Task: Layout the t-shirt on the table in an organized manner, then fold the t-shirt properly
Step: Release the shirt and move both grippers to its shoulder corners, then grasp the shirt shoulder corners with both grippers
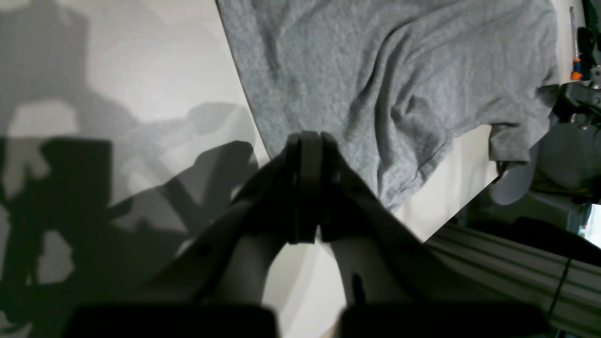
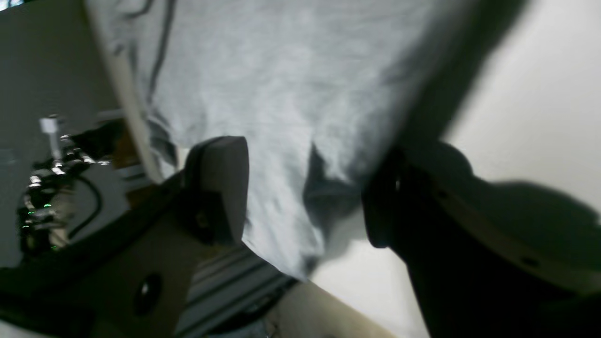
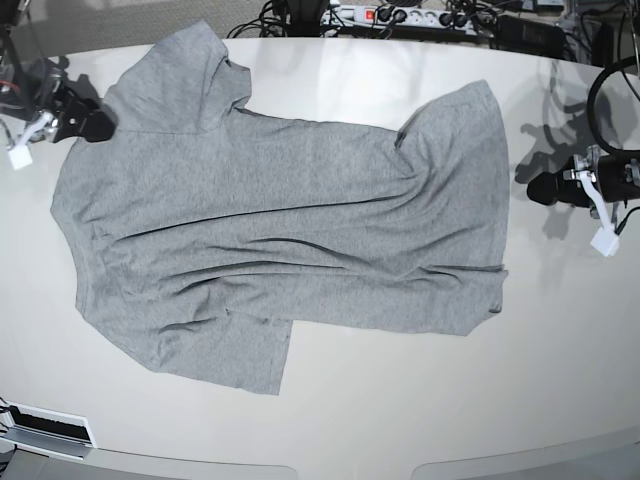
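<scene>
My right tool (image 2: pixel 305 188) stands wide open at the sleeve edge of the t-shirt (image 3: pixel 280 220) and holds nothing; in its wrist view the cloth lies between the two fingers. My left tool (image 1: pixel 307 141) is fully closed and empty, just beside the hem side, well above the bare desk (image 3: pixel 400 410). The t-shirt lies spread on the desk, plain side up, with its long axis running from one arm to the other. I judge the right tool is the nearer one for the next pull.
</scene>
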Robot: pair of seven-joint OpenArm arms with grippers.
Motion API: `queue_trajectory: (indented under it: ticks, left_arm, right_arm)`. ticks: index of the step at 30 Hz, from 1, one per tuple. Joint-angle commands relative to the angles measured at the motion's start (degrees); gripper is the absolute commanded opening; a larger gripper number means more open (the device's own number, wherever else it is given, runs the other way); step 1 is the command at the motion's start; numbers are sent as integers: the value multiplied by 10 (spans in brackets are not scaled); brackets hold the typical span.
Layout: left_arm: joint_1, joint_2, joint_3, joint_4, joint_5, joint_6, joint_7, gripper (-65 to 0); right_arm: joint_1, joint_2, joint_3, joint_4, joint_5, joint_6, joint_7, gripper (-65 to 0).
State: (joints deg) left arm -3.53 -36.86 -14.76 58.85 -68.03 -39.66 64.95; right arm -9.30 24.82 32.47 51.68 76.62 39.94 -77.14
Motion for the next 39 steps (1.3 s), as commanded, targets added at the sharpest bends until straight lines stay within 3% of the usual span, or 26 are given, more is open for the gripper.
queue_trajectory:
  ticks: [1, 7, 9, 12, 13, 16, 21, 25, 27, 32, 39]
  left_arm:
    - [-10, -14, -6, 8, -18, -3, -6, -650]
    - [-9, -14, -9, 8, -26, -3, 2, -650]
    - [-3, -13, -22, 8, -42, -3, 2, -650]
    - [14, -7, -59, 8, -60, -3, 7, -650]
    - [22, -3, -78, 8, -60, -3, 17, -650]
    - [47, 16, -143, 8, -60, -3, 51, -650]
    - [109, 48, -234, 8, -60, -3, 51, -650]
    - [154, 72, -248, 8, -60, 0, 31, -348]
    - [165, 80, -248, 8, -60, 8, 18, -250]
    - [170, 94, -248, 8, -60, 7, 15, -240]
    - [170, 96, -248, 8, -60, 7, 13, -240]
  right_arm:
    - [3, 6, 2, 4, -5, 1, 0, -256]
    - [3, 16, 2, 4, -5, 1, 5, -285]
    - [3, 22, 2, 4, -5, 1, 5, -383]
    - [3, 28, 2, 4, -5, 1, -1, -608]
    - [3, 30, 2, 4, -6, 1, -2, -650]
    - [4, 30, 2, 4, -29, 1, -3, -650]
    - [4, 30, 2, 4, -34, 1, -3, -650]
    - [5, 30, 2, 4, -29, 1, -3, -650]
    - [5, 30, 2, 4, -28, 1, 0, -632]
    - [4, 28, 2, 4, -27, 1, 4, -345]
    - [4, 28, 2, 4, -44, 1, 50, -347]
